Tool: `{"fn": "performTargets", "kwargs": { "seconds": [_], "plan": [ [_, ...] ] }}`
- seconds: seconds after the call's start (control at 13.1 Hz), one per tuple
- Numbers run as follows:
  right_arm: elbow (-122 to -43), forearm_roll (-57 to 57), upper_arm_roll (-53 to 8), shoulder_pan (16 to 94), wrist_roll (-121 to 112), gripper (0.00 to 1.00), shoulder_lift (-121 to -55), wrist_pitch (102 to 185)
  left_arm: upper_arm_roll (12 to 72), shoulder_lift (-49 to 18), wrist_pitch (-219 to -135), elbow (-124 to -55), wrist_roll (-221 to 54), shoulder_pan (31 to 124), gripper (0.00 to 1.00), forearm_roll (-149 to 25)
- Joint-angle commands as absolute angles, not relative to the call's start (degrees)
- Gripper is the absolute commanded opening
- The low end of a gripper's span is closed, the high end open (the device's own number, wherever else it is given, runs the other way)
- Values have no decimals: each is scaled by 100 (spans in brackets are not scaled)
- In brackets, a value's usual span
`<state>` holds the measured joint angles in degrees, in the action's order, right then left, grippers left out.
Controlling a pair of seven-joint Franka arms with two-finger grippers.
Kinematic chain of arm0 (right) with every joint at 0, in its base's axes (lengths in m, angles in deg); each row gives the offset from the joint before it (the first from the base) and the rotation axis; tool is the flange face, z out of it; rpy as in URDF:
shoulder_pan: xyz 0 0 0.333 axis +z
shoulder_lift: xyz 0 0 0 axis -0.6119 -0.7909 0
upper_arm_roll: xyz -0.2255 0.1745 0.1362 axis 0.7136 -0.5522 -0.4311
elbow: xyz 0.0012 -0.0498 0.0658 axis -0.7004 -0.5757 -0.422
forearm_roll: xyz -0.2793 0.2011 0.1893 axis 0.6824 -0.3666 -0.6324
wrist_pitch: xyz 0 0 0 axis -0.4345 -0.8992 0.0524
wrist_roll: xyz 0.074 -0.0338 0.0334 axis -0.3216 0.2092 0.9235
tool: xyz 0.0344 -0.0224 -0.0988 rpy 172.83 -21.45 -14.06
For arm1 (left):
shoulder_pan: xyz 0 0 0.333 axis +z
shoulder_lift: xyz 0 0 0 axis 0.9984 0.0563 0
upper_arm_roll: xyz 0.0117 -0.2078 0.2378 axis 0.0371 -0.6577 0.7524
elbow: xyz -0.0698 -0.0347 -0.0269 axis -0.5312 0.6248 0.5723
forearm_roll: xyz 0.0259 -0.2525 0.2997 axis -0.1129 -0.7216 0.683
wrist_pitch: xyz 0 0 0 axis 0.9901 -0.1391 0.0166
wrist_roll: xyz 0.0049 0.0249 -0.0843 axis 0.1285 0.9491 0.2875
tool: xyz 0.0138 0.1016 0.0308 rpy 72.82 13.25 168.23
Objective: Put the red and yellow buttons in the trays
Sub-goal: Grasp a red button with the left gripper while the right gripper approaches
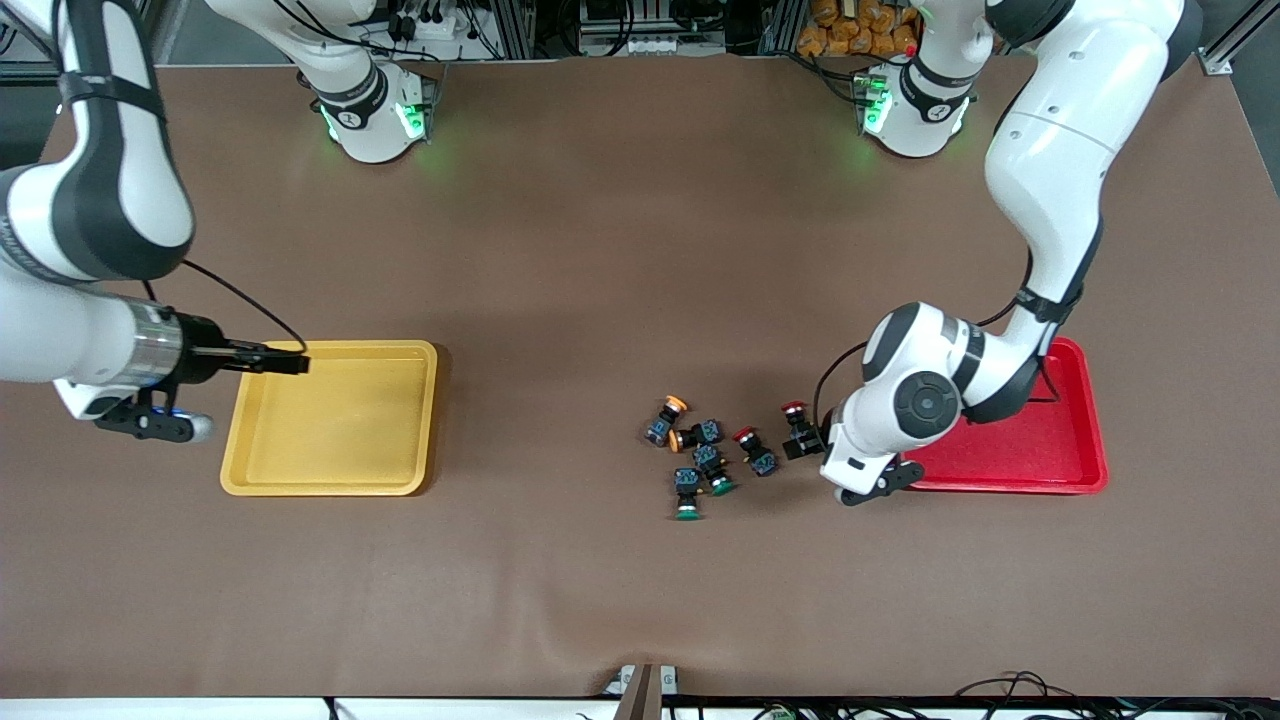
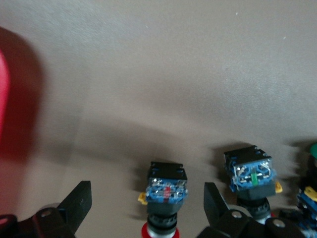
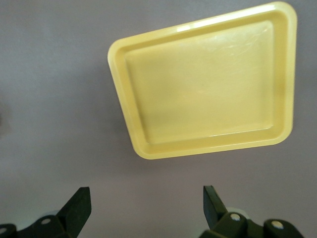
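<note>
- Buttons: six lie in a loose cluster on the brown table [image 1: 620,250], between the two trays and closer to the red one.
- The red button [image 1: 797,425] [image 2: 166,196] nearest the left gripper [image 1: 815,440] [image 2: 146,208] lies on its side, cap toward the wrist camera, its body sitting between the two spread fingers without visible contact.
- A second red button [image 1: 752,448] lies just beside it, toward the right arm's end.
- Two yellow buttons [image 1: 668,415] [image 1: 695,435] lie farther toward the right arm's end of the cluster, close together.
- Two green buttons [image 1: 714,470] [image 1: 687,493] lie nearest the front camera; one green-marked body [image 2: 250,173] shows just outside one left finger.
- Left gripper: low at the cluster's edge, jaws wide, holding nothing.
- Red tray [image 1: 1085,440] [image 2: 2,109]: just beside the left gripper, partly under the left arm; its visible part holds no button.
- Right gripper [image 1: 150,420] [image 3: 146,208]: moves through the air beside the yellow tray's outer edge, jaws wide, holding nothing.
- Yellow tray [image 1: 330,480] [image 3: 124,99]: near the right gripper, with nothing in it.
</note>
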<state>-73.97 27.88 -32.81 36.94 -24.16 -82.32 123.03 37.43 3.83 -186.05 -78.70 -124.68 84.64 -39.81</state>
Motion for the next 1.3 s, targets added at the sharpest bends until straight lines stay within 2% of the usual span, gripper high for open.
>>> {"fn": "performTargets", "kwargs": {
  "seconds": [0.0,0.15,0.23,0.46,0.61,0.84,0.92,1.22],
  "plan": [
    [-7293,2574,-3281,4018,-3268,100,-8414,12439,3948,520,-18706,-7755,-12838,8169,100,-3734],
    [-7310,2441,-3281,4255,-3954,100,-8520,12676,4010,573,-18759,-7755,-12944,8089,100,-3725],
    [-7310,2423,-3281,4439,-4271,100,-8573,12816,4010,582,-18751,-7764,-12979,8089,93,-3725],
    [-7302,2423,-3281,5002,-5421,100,-8792,13352,4019,582,-18751,-7755,-13111,8097,51,-3733],
    [-7293,2414,-3290,5301,-6055,100,-8916,13765,4010,565,-18751,-7747,-13199,8106,27,-3742],
    [-7275,2414,-3290,5802,-6864,100,-9135,14389,4010,416,-18751,-7712,-13199,8229,3,-3751],
    [-7267,2414,-3290,6003,-7180,100,-9214,14669,4010,354,-18742,-7711,-13191,8273,0,-3734],
    [-7188,2441,-3290,6689,-7956,100,-9749,15804,4010,-41,-18479,-7738,-12998,8527,0,-3716]
  ]
}}
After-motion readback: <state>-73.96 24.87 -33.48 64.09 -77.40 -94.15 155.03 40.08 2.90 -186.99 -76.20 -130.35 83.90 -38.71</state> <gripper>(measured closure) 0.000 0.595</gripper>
